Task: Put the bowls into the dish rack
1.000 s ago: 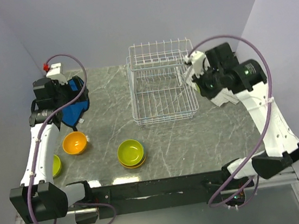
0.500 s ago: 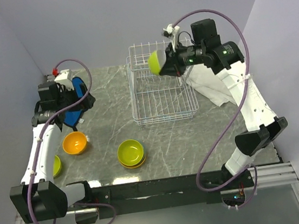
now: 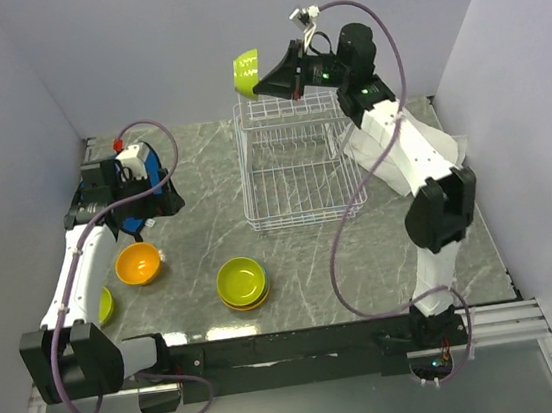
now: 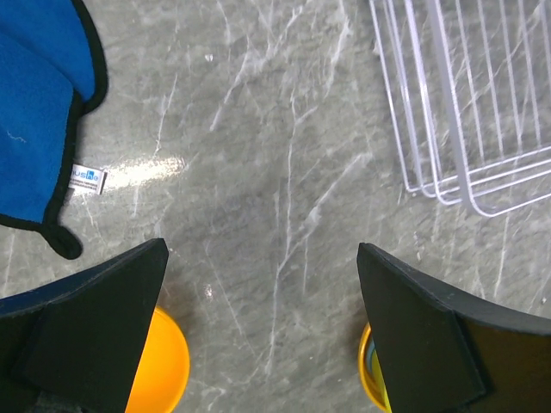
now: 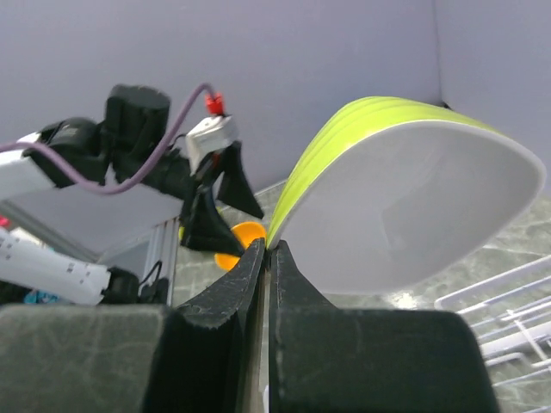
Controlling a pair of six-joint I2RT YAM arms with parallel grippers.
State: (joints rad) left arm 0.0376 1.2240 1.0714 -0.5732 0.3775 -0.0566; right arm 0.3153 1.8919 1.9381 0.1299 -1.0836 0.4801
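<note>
Bowl (image 3: 245, 70) in right pincer (image 5: 269, 254), likely rim-held

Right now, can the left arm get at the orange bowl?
Probably yes: the left gripper is open and empty, and the orange bowl sits uncovered close by with nothing between.

Rack far centre, bowls nearer and left.
White wire dish rack (image 3: 297, 169) sits far centre; a lime-green plastic bowl (image 3: 246, 69) hangs above its far-left corner; nearer, the round orange plastic bowl (image 3: 138, 264) lies left of the stacked lime-green bowls (image 3: 242, 281).
</note>
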